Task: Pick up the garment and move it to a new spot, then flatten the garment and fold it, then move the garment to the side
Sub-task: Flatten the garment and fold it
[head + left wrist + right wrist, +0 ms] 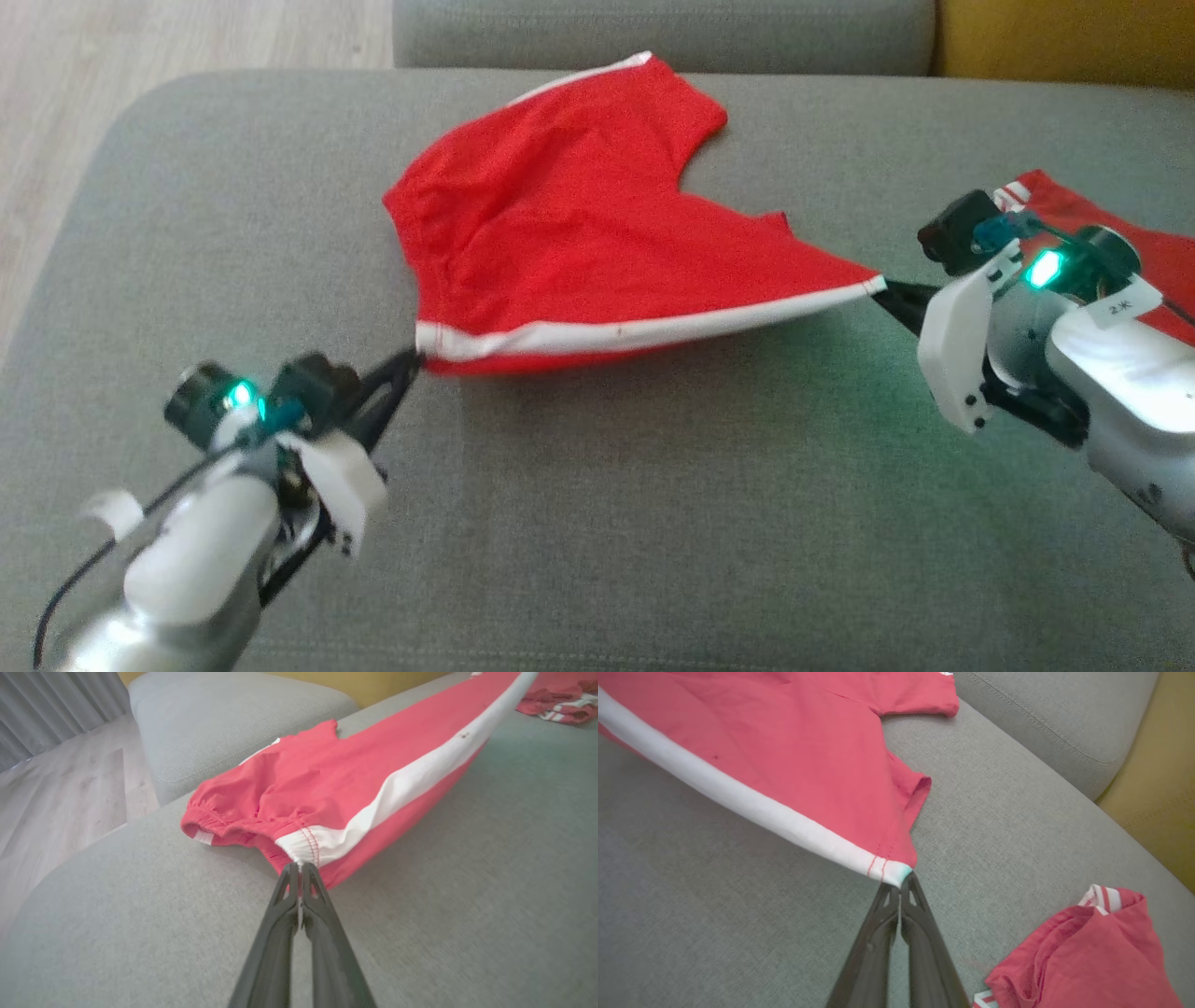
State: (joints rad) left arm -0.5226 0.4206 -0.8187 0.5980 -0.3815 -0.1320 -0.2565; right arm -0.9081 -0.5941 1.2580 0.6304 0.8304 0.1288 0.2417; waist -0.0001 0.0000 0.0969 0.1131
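My left end effector and right end effector each have two long dark fingers. I see silvery forearms, white plastic guards with small black screws, green lights, a black cable at 7 o'clock and a white label at 3 o'clock.

Garment soft matt knit cloth; sofa coarse matt weave; floor wood.

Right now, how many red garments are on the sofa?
2. The stretched garment stretches between the left gripper and the right gripper; the crumpled garment lies on the robot's right, partly hidden.
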